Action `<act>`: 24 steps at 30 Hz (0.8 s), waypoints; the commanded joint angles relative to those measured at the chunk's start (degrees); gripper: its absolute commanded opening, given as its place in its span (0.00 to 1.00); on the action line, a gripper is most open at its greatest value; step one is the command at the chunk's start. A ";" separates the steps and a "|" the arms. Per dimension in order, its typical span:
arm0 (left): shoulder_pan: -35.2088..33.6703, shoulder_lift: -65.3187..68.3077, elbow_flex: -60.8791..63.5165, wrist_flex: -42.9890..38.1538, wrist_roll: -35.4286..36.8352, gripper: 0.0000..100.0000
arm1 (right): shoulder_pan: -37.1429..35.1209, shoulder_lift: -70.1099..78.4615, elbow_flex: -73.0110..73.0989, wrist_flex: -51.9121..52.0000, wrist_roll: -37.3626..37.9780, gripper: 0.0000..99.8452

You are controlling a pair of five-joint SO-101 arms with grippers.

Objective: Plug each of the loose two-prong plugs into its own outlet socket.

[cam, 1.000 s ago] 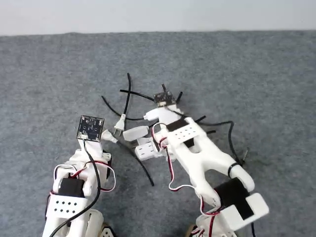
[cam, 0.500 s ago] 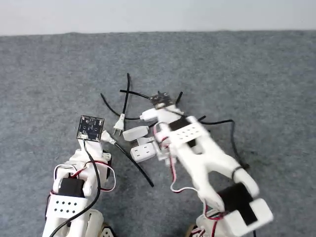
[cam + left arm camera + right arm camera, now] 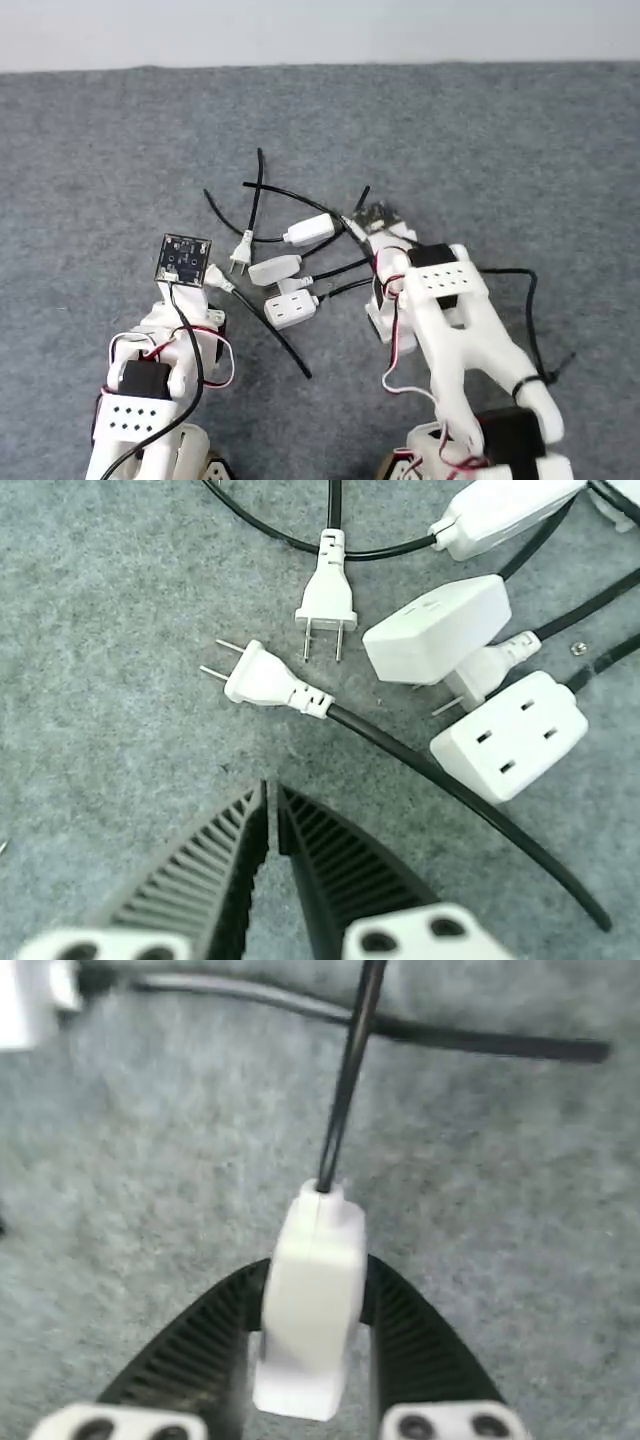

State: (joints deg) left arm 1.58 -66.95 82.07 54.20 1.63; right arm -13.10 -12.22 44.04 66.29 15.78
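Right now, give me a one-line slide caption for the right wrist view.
Right gripper clamped on a white socket, its black cord trailing over the grey carpet.

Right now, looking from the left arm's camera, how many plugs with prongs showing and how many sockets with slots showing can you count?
Plugs with prongs showing: 3 (lone plug, long-cord plug, tucked plug against a socket)
Sockets with slots showing: 2 (two-slot socket, four-slot socket)
Total: 5
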 commanded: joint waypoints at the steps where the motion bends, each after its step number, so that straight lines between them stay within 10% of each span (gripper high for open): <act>1: 0.44 -0.62 -0.75 -0.88 -0.53 0.02 | 0.40 2.51 -0.88 -1.27 2.64 0.16; 19: 0.44 -0.70 -0.75 -0.97 -0.53 0.02 | 0.57 -10.59 -5.45 9.89 2.46 0.19; 24: 0.44 -0.70 -0.75 -0.97 -0.53 0.02 | 4.53 -12.79 -2.64 8.22 2.37 0.01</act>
State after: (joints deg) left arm 1.58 -66.95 82.07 54.20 1.63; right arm -12.40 -22.42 41.32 75.78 17.71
